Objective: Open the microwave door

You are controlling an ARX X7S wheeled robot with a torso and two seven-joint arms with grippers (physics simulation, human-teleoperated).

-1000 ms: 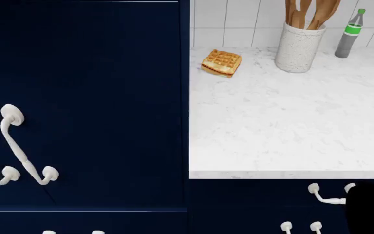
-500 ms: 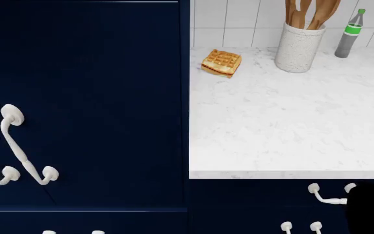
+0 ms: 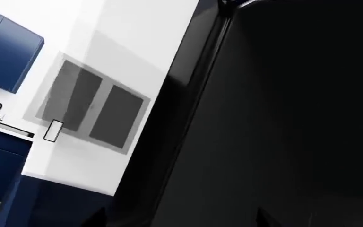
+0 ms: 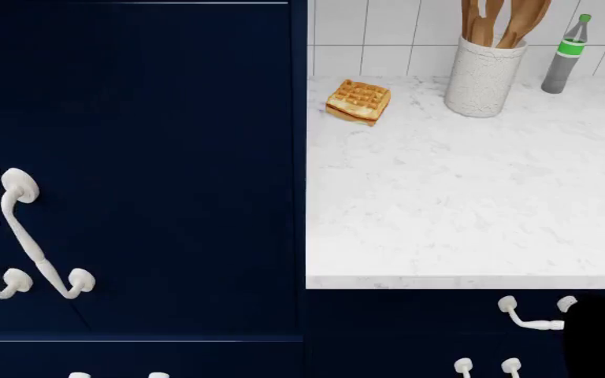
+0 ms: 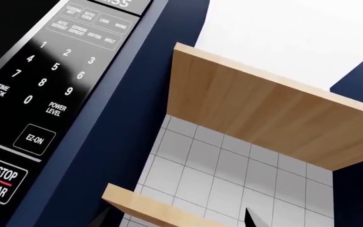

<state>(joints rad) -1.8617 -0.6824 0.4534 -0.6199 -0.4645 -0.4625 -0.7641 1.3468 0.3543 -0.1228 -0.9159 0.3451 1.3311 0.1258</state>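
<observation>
microwave (image 5: 36, 90) close beside right jaws

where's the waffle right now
In the head view the waffle lies on the white marble countertop, near its back left corner, beside the dark blue cabinet and left of the speckled utensil holder.

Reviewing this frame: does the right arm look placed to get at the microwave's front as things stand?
Probably yes. The right wrist view shows the microwave keypad close up with nothing between camera and panel. The door handle isn't visible, and the gripper's fingertips barely show, so a grasp can't be confirmed.
</observation>
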